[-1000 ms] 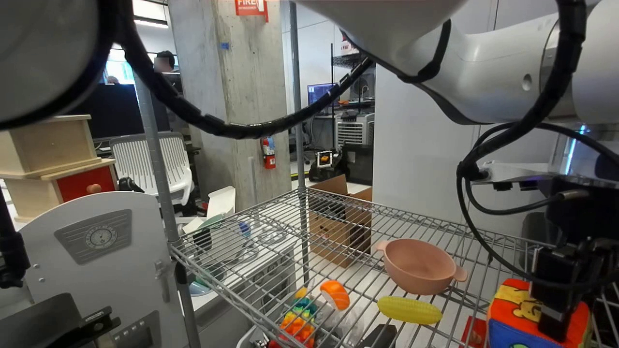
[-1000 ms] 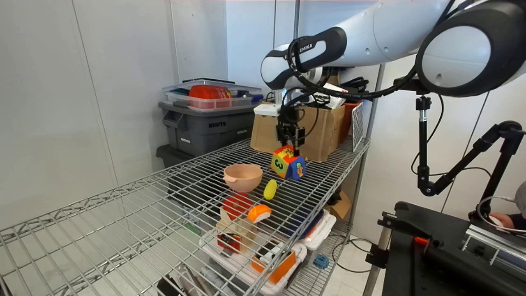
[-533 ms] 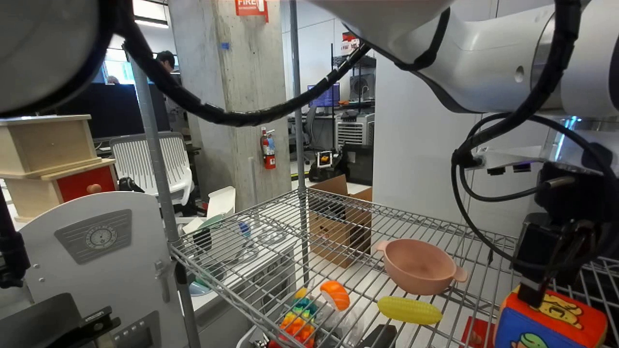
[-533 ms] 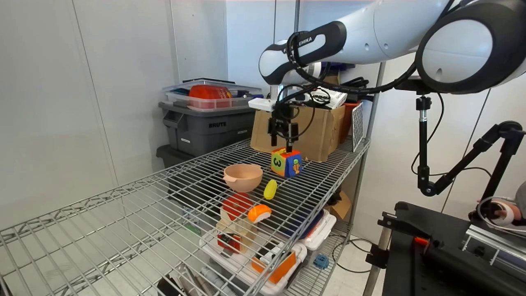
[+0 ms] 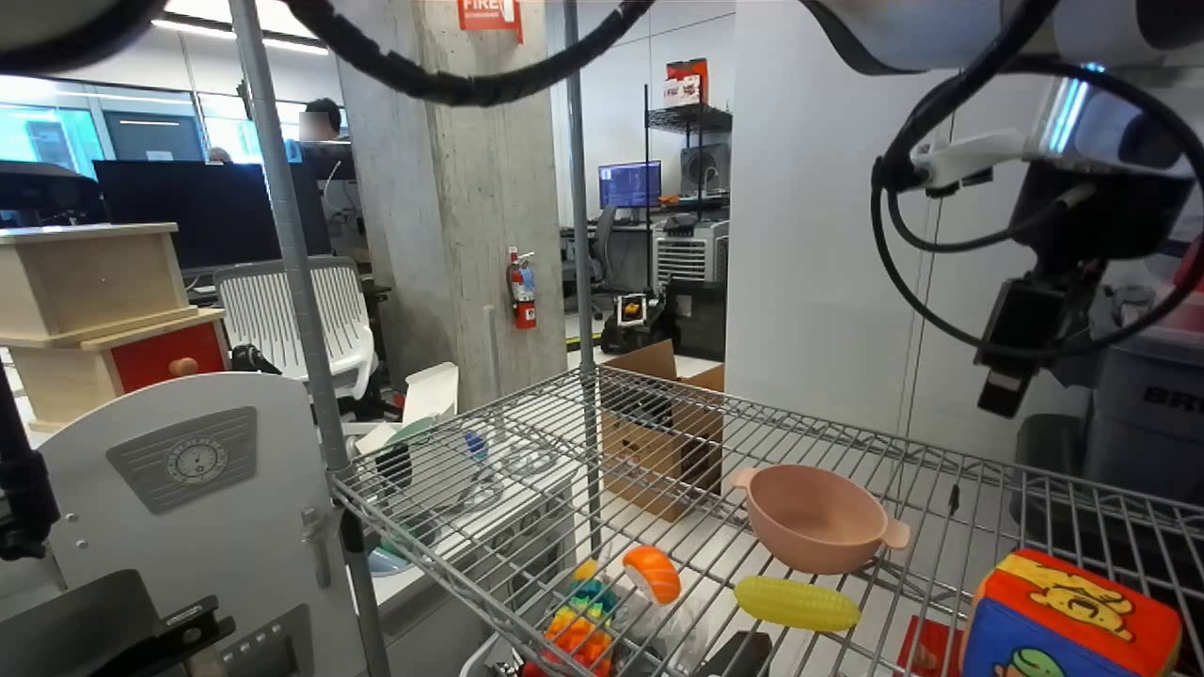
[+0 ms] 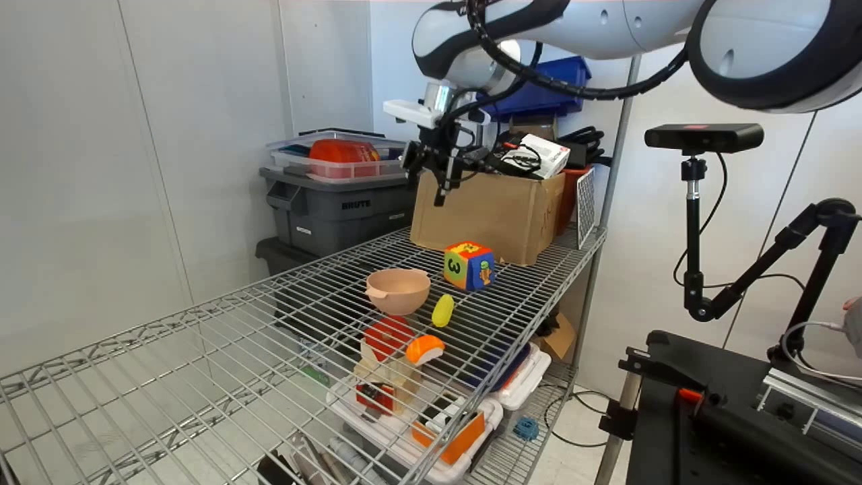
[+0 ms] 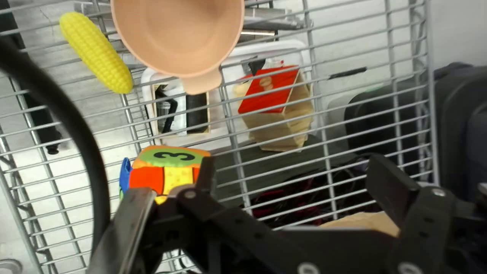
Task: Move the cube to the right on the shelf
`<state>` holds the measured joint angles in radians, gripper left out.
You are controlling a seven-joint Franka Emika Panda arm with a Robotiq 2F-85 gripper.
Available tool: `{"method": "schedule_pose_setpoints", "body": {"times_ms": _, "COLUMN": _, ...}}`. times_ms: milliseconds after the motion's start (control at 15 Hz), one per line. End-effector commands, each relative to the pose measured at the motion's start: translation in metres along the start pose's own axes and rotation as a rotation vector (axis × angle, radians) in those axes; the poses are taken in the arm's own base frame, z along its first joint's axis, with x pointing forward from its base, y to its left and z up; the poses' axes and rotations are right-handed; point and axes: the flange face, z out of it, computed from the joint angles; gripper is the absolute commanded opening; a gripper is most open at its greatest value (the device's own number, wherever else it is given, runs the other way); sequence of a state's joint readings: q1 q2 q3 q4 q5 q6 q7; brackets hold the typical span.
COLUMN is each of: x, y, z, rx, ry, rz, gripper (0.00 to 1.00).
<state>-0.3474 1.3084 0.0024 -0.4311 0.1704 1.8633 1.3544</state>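
The cube, with blue, red, yellow and green faces, sits flat on the wire shelf (image 6: 188,313) in both exterior views (image 5: 1072,611) (image 6: 469,266). In an exterior view it stands between the pink bowl and the cardboard box. In the wrist view the cube (image 7: 163,171) is at lower left, partly covered by a finger. My gripper (image 6: 426,186) is raised well above the shelf, apart from the cube. In the wrist view its fingers (image 7: 295,173) are wide apart with nothing between them.
The pink bowl (image 6: 397,293) and yellow corn toy (image 6: 442,310) stand near the cube. An orange sushi toy (image 6: 425,350) lies farther along. A cardboard box (image 6: 481,212) stands behind the cube. Grey bins (image 6: 343,212) stand beside the shelf. A chrome post (image 5: 578,188) rises at a shelf corner.
A second ago the gripper was at the cube, which was tilted. Then the cube settled flat on the shelf and the fingers came off it. The gripper has since risen well above it.
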Motion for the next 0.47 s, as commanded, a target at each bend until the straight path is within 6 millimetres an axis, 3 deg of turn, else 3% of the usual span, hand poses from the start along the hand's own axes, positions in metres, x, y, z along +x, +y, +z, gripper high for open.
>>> {"method": "schedule_pose_setpoints", "body": {"times_ms": 0, "x": -0.009, "y": -0.004, "z": -0.014, "rx": 0.010, "ry": -0.015, "rz": -0.029, "gripper": 1.00}}
{"method": "schedule_pose_setpoints", "body": {"times_ms": 133, "x": -0.019, "y": -0.007, "z": -0.027, "rx": 0.013, "ry": -0.025, "rz": -0.054, "gripper": 1.00}}
{"method": "schedule_pose_setpoints", "body": {"times_ms": 400, "x": -0.018, "y": -0.005, "z": -0.023, "rx": 0.003, "ry": -0.027, "rz": -0.061, "gripper": 1.00}}
